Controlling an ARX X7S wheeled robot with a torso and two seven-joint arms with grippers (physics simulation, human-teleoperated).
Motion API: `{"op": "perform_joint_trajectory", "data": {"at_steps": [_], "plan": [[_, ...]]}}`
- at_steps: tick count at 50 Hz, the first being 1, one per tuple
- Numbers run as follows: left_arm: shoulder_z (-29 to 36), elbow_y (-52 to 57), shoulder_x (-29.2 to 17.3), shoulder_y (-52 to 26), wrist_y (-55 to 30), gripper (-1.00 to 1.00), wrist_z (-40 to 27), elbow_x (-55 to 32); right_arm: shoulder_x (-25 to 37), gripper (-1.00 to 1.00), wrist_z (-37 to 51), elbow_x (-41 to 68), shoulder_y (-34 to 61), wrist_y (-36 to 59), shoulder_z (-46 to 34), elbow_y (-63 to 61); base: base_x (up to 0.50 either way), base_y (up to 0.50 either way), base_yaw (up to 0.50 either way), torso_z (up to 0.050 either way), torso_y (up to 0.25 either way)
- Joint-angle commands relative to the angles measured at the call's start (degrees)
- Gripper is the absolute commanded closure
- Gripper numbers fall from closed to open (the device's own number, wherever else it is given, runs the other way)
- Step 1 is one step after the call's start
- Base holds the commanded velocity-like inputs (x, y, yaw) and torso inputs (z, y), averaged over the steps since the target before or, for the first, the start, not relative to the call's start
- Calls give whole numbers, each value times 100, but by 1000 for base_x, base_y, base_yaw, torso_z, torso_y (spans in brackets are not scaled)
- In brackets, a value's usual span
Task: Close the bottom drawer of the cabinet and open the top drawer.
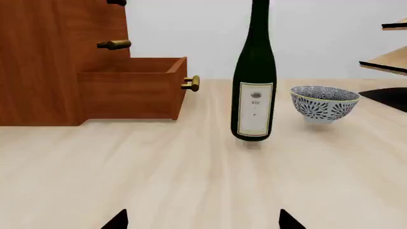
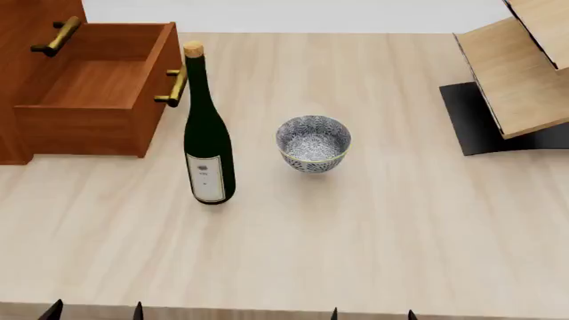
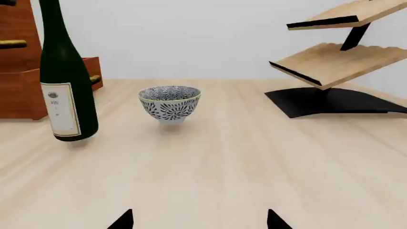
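cabinet reddish-brown | bottle dark green | bowl blue-white floral

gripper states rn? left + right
Left gripper: open, jaws spread apart, holding nothing.
Right gripper: open, jaws spread apart, holding nothing.

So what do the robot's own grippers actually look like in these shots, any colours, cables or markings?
Very little of them shows. Each gripper appears only as a pair of small black pointed fingertips at the picture's lower edge: the left gripper and the right gripper in the wrist views, and four tiny black tips in the head view. They look plain matte black; no cables, markings or arm links are visible.
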Motion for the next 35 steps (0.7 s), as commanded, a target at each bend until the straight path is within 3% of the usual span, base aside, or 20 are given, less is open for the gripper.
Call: {"op": "perform_joint_trajectory", "data": {"at_steps": [1, 9, 10, 35], "plan": [[64, 0, -57, 0, 0, -100, -64, -56, 54, -100, 72, 54, 0, 0, -72, 0, 0, 0, 0, 0, 0], [296, -124, -218, 18, 234, -100, -135, -227, 197, -100, 247, 225, 10, -81, -293, 140, 0, 0, 0, 0, 0], [251, 97, -240, 57, 53, -100, 101, -654, 201, -100, 264, 199, 29, -28, -358, 138, 0, 0, 0, 45, 0], [438, 602, -476, 108, 240, -100, -384, -672, 428, -100, 609, 316, 100, 194, -691, -28, 0, 0, 0, 50, 0]]}}
